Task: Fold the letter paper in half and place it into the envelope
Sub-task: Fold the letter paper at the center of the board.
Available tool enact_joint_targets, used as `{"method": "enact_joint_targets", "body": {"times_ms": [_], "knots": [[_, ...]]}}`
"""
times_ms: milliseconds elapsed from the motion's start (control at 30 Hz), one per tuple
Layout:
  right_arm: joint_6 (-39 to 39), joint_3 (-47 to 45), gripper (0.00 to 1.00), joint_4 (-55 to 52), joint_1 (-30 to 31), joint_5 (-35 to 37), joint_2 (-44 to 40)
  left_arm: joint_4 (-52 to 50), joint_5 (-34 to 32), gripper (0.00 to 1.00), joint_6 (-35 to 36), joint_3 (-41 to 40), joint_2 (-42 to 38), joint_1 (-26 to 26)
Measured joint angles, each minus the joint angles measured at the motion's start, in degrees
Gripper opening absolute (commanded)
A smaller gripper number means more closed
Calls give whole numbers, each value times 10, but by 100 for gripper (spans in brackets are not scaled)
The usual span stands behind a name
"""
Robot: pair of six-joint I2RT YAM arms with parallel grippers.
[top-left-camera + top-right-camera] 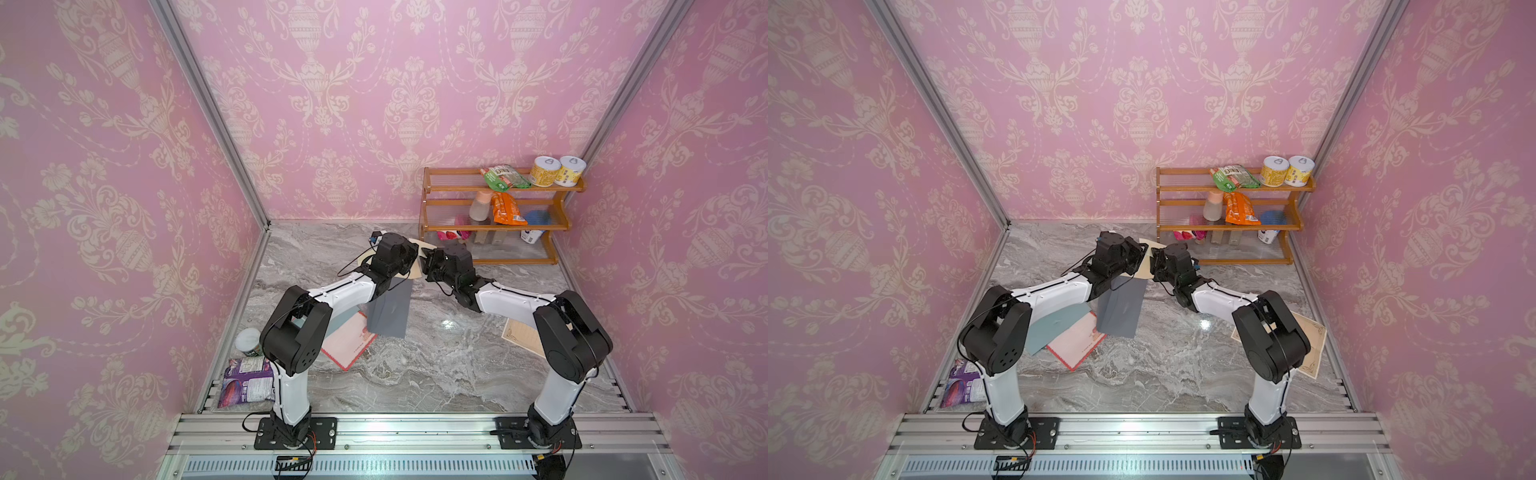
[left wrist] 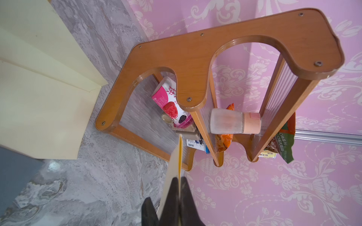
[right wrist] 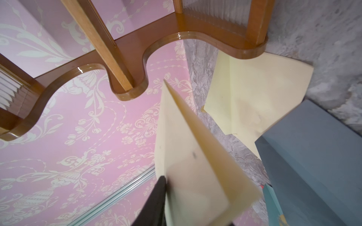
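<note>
The cream letter paper [image 3: 195,156] hangs in the air over the back of the worktop [image 1: 415,374], near the wooden rack [image 1: 453,190], with a crease running through it; the left gripper [image 2: 179,180] has its jaws shut on one edge; the right gripper [image 1: 428,261] has the sheet between its jaws, though I cannot tell whether they clamp it; the cream envelope [image 2: 39,107] lies on the worktop below. The fold looks half made; the next move calls for bringing the two halves flush and setting the crease, then aiming at the envelope's mouth.
</note>
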Motion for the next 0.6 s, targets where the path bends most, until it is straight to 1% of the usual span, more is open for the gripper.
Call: {"method": "enact_joint_targets", "body": {"times_ms": [133,200,267,333,367,400,467,500,600], "knots": [[-3,0,22,22,-1,12,0,0,0,0,-4,3,0,-5],[-5,0,14,31,-1,18,0,0,0,0,-8,7,0,-7],[-8,0,1,40,-2,23,1,-1,0,0,-11,9,0,-10],[-16,0,0,47,-4,22,1,0,0,0,-12,9,0,-9],[-19,0,0,49,-4,23,2,-1,0,13,-12,10,0,-9],[-20,0,0,49,-5,22,2,-2,0,30,-10,10,0,-9],[-26,0,0,49,-9,20,2,-10,1,87,-4,10,0,-9],[-30,0,0,49,-11,18,2,-17,2,99,1,12,0,-9],[-46,-1,0,48,-26,-3,1,-66,5,99,24,28,0,-5]]}}
